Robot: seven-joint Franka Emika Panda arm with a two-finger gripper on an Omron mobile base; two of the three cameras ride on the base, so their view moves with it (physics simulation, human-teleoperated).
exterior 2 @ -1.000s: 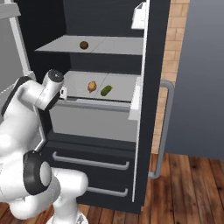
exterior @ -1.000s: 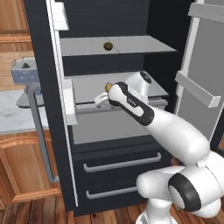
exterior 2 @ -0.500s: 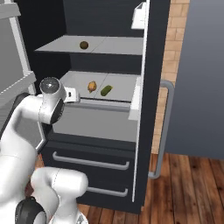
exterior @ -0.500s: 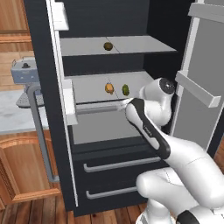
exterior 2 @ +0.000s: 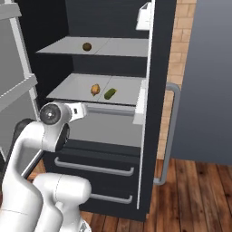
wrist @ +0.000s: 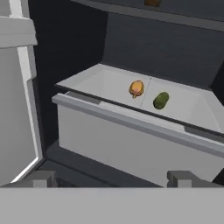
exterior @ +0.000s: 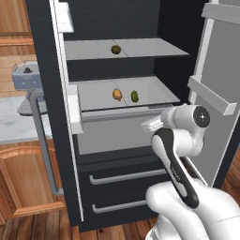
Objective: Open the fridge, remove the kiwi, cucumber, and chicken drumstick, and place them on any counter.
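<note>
Moved: since a second ago my arm has swung from the left part of the fridge opening, close to the lower shelf, back out toward the right door, so my gripper (exterior: 151, 123) now hangs in front of the shelf's lip, and the cucumber it used to cover shows again.
Gripper: my two fingertips (wrist: 40, 178) stand well apart with nothing between them, so I am spread wide and carrying nothing.
Fridge: the fridge (exterior: 112, 18) stands with both doors swung wide, its two lower drawers shut.
Kiwi: the kiwi (exterior: 116, 49) sits alone on the upper shelf, toward the far side and near the middle seam.
Chicken drumstick: the chicken drumstick (wrist: 136, 88) lies on the lower shelf, left of the cucumber and just beside it, not touching as far as I can tell.
Cucumber: the cucumber (wrist: 161, 100) lies on the lower shelf, its long axis slanted.
Counter: the counter (exterior: 14, 123) is at the left, outside the left door, with a grey appliance (exterior: 26, 77) on it.
Handling: I judge all three light. The kiwi is round and may roll away, so I would close across its widest part. The cucumber looks smooth and stiff, best pinched across its short width at the middle. The drumstick is lumpy, and I would take it at its thick part.
Risk: nudging one lower-shelf item into the other as I reach in.
</note>
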